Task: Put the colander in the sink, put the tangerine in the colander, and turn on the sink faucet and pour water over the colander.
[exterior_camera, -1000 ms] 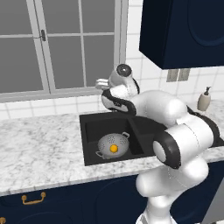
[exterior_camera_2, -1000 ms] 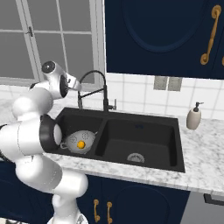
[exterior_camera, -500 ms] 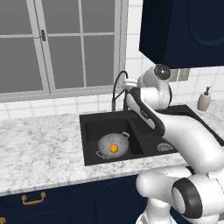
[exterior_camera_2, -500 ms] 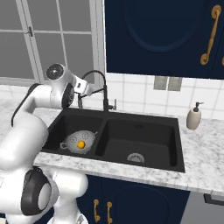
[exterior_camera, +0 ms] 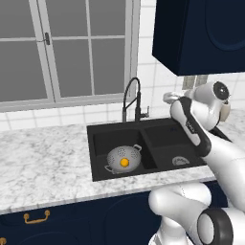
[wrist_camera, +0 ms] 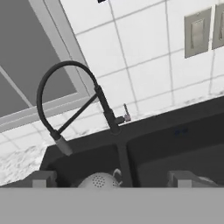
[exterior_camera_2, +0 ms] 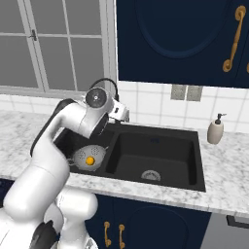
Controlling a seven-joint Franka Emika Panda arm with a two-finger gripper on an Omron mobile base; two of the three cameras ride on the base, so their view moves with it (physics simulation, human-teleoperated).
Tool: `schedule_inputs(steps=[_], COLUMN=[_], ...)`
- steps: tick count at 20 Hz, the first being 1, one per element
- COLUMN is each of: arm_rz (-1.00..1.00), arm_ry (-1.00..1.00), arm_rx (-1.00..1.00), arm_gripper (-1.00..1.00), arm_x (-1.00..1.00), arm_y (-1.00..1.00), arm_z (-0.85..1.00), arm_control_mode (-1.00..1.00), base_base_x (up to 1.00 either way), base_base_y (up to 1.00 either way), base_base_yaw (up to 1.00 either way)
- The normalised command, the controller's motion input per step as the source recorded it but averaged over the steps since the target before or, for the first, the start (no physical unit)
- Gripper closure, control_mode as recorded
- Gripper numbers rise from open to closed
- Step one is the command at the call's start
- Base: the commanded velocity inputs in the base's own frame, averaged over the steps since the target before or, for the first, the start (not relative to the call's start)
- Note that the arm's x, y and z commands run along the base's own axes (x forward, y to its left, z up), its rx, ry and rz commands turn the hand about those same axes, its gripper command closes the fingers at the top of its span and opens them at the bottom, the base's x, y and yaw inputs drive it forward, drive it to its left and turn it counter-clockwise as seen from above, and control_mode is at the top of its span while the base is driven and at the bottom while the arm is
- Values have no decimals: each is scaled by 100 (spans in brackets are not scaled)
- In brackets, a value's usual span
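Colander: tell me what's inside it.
The colander in the sink's left basin holds the tangerine. The fruit covers the colander's bottom beneath it.

In the hand view we see just the top of the colander (wrist_camera: 99, 180), its lower part cut off. In the right base view the arm hides most of the sink faucet (exterior_camera_2: 104, 83).

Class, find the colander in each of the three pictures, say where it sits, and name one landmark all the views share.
Left base view: the colander sits in the sink's left basin, just below centre, tangerine inside.
Right base view: colander at centre-left, in the left basin, partly behind the arm.
Hand view: colander at the bottom edge, only its top showing.
Shared landmark: the black gooseneck faucet behind the sink.
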Motion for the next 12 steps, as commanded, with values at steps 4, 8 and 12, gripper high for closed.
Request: schedule_inputs(steps=[4,8,12], arm_rz=[4,4,7], arm_ry=[0,0,2], arm_rx=[19,18,20], arm_gripper=[-100,-100,-100], arm_x=[9,24,51], arm_y=[-78,-44,-6], arm_z=[-5,-24,-33], arm_control_mode=[-100,-100,-100], base_base_x=[0,0,0], base_base_y=[0,0,0], base_base_yaw=[0,0,0])
